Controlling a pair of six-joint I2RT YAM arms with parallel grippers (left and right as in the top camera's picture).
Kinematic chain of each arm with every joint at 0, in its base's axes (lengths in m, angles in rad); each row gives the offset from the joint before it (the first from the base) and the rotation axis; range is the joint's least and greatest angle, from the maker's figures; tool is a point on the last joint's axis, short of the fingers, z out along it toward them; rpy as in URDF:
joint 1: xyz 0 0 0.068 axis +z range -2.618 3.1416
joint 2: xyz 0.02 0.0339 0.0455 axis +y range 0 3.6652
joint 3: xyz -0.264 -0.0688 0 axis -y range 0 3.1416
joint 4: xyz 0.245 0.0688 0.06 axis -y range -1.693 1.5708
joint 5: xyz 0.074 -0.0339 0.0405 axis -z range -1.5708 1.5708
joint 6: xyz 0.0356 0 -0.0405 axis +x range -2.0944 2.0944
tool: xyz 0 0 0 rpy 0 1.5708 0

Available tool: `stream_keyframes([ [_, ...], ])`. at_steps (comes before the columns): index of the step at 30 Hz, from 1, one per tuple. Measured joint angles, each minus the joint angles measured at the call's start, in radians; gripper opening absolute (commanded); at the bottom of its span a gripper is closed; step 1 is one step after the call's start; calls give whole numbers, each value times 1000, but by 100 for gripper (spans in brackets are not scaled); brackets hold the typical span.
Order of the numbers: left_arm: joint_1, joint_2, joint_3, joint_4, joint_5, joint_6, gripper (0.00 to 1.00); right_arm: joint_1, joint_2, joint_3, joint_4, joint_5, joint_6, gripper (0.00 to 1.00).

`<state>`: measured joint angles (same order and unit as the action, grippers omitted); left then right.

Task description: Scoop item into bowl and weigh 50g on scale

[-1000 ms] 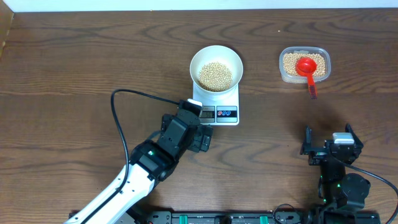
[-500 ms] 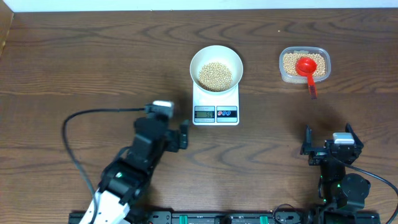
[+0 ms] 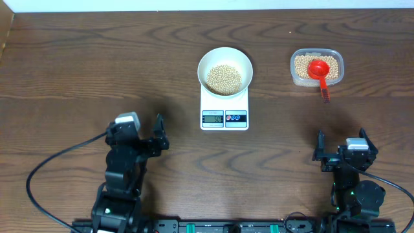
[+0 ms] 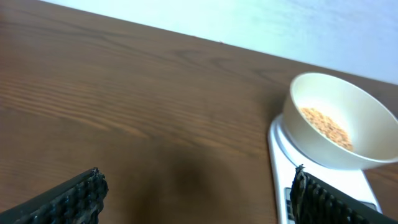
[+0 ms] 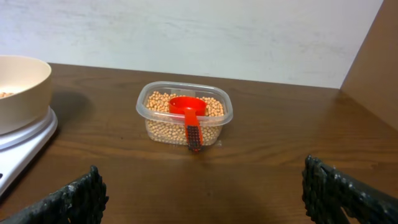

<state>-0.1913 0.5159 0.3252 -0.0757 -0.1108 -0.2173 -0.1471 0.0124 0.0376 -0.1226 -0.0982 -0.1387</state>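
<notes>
The white bowl stands on the white scale at the table's middle and holds tan-yellow beans. It also shows in the left wrist view and at the left edge of the right wrist view. More beans fill a clear plastic tub at the back right, with a red scoop resting in it; the tub faces my right gripper. My left gripper is open and empty at the front left, left of the scale. My right gripper is open and empty at the front right.
A black cable loops from the left arm across the front left of the wooden table. The scale's display and two buttons face the front edge.
My left arm has pulled back from the scale's front edge, moving left and toward the front. The right arm, bowl, scale and tub have not moved.
</notes>
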Motion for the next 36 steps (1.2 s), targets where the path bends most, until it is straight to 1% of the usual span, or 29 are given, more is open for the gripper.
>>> stream_keyframes([
  [5,51,-74,-75,48,0,0,96,0,0,0,0,0,0,99],
  [12,84,-182,-135,80,0,0,96,0,0,0,0,0,0,99],
  [18,85,-273,-216,86,0,0,96,0,0,0,0,0,0,99],
  [27,86,-361,-291,109,0,0,96,0,0,0,0,0,0,99],
  [29,86,-386,-311,80,1,0,96,0,0,0,1,0,0,99],
  [36,86,-489,-310,64,4,10,96,0,0,0,0,0,0,99],
])
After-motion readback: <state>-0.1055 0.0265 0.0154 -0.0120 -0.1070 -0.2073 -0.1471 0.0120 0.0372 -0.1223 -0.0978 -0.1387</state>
